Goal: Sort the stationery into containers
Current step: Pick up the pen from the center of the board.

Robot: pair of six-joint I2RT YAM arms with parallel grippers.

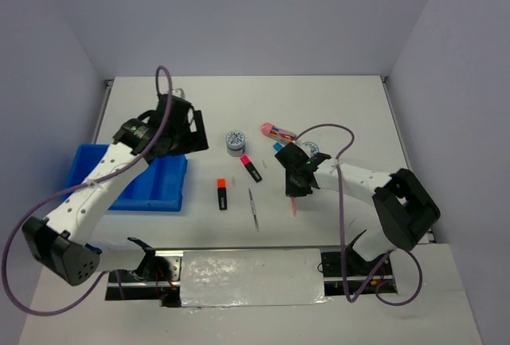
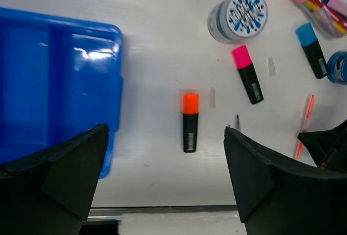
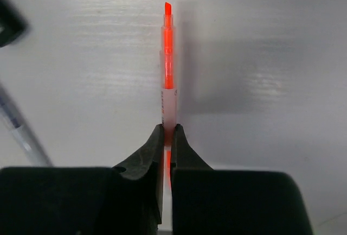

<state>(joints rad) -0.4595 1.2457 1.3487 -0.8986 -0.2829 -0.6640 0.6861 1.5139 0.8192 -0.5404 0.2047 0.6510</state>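
1. At the near edge a silvery plate [image 1: 251, 277] lies between the two arm bases, on a white, faintly glossy tabletop [image 1: 351, 106].
2. The right tool [image 3: 168, 132] is clamped on the thin pink pen [image 3: 168, 56], its fingers pressed together on the white middle and the pen's orange tip pointing away from them. Whether the pen is off the surface cannot be told.
3. The grey pen [image 1: 253, 208] and the orange-capped highlighter [image 1: 222, 194] lie just left of it, apart from each other.
4. The blue tray [image 1: 163, 182] sits at the left, with the left arm crossing above it.
5. The left tool [image 2: 165, 133] hangs over the tray's right end with its fingers wide apart, gripping nothing.
6. Farther on lie the pink-capped highlighter [image 1: 250, 167] and the blue-capped highlighter [image 2: 313, 50].
7. Beyond them are a blue-white disc [image 1: 236, 139], a second disc [image 1: 311, 148] and the pink capsule case [image 1: 275, 131].
8. Plain pale lavender walls [image 1: 255, 10] enclose the tabletop on three sides.
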